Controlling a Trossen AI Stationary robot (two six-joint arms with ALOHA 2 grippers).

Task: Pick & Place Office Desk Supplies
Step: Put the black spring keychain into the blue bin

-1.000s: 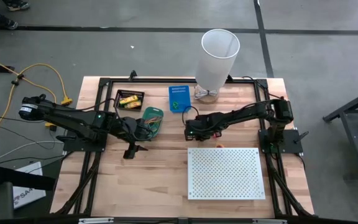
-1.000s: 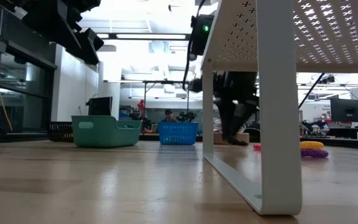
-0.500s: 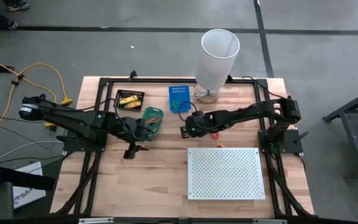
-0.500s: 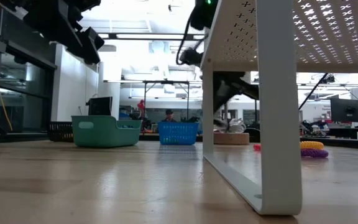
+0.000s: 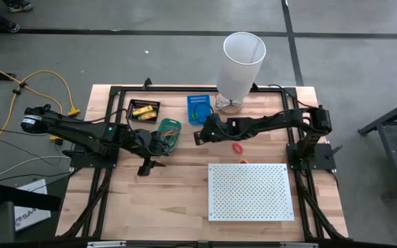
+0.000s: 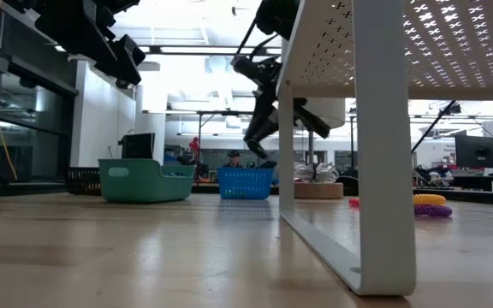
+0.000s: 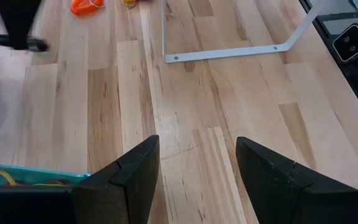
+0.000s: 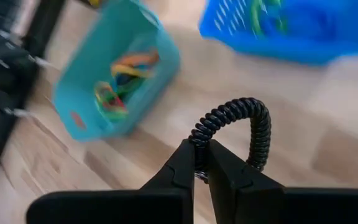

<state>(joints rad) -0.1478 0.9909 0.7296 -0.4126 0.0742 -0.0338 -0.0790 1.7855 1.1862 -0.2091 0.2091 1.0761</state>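
My right gripper (image 8: 201, 163) is shut on a black coiled band (image 8: 253, 124) and hangs above the table between the blue basket (image 5: 198, 108) and the teal bin (image 5: 168, 131), which holds coloured rubber bands (image 8: 120, 84). A black tray (image 5: 145, 110) with yellow packs stands farther left. A red loop (image 5: 238, 147) and a small orange piece (image 5: 243, 161) lie flat on the wood. My left gripper (image 7: 197, 168) stands open over the teal bin's near edge, with nothing between its fingers. My right gripper pinches the black coiled band at one spot on its coil (image 8: 199, 138) between its two fingertips. The fingers slant downward, coming from the table's right side. The rest of the loop arches out beyond the fingertips, lifted clear of the table.
A tall white bin (image 5: 243, 65) stands at the far edge. The white perforated board (image 5: 248, 191) stands on legs (image 6: 383, 145) at the near right. Purple and yellow rings (image 6: 430, 205) lie at the right in the low view. Bare wood lies in front of my left gripper.
My right gripper has risen and gone toward the table's left edge, nearer the teal bin, tipping to a flatter slant and rolling as it went. It has stayed shut on the black band, which has come up off the table. The red loop has stayed where it was.
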